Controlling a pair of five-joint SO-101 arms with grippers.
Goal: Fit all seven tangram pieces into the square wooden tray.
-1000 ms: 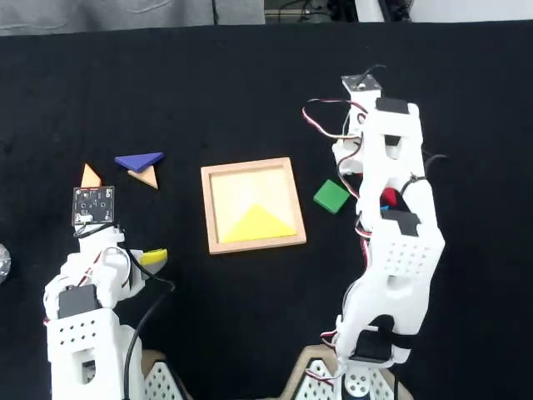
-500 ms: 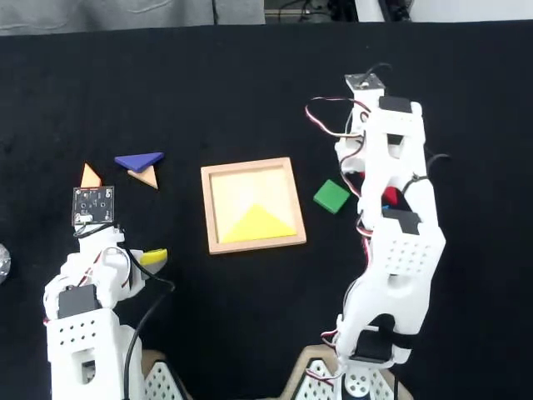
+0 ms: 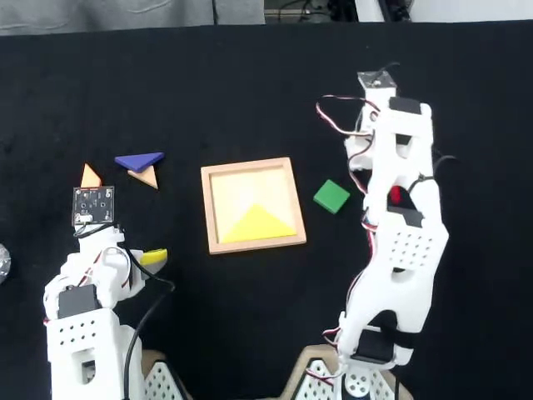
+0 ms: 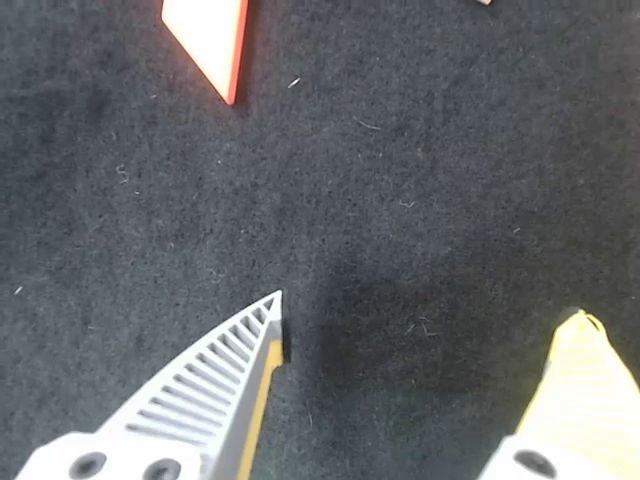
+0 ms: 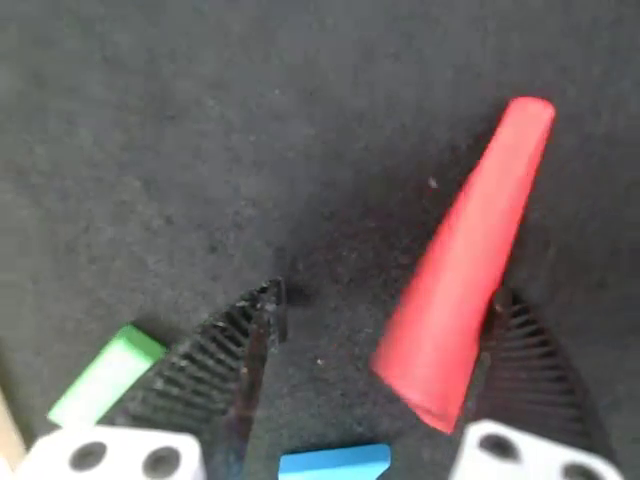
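The square wooden tray [image 3: 215, 208] lies mid-table with a yellow triangle [image 3: 256, 223] in it. A green square [image 3: 331, 197] sits just right of the tray. At the far left lie a blue triangle [image 3: 139, 160] and two orange triangles [image 3: 90, 176] [image 3: 146, 177]. My right gripper [image 5: 385, 295] is open over the cloth right of the green square; a red piece [image 5: 460, 270] leans tilted against one finger, clear of the other. A blue piece [image 5: 335, 462] shows close to the gripper's base. My left gripper [image 4: 428, 308] stands open over bare cloth, below an orange triangle [image 4: 210, 35].
The right arm [image 3: 400, 242] stretches up the right side and covers most of the red piece [image 3: 393, 197]. The left arm [image 3: 83, 308] stays at the near left corner, its yellow fingertip [image 3: 152, 257] pointing toward the tray. Black cloth covers the table.
The right arm has shifted a little to the right, away from the tray and the green square. The left arm and the loose pieces other than the red one have not moved.
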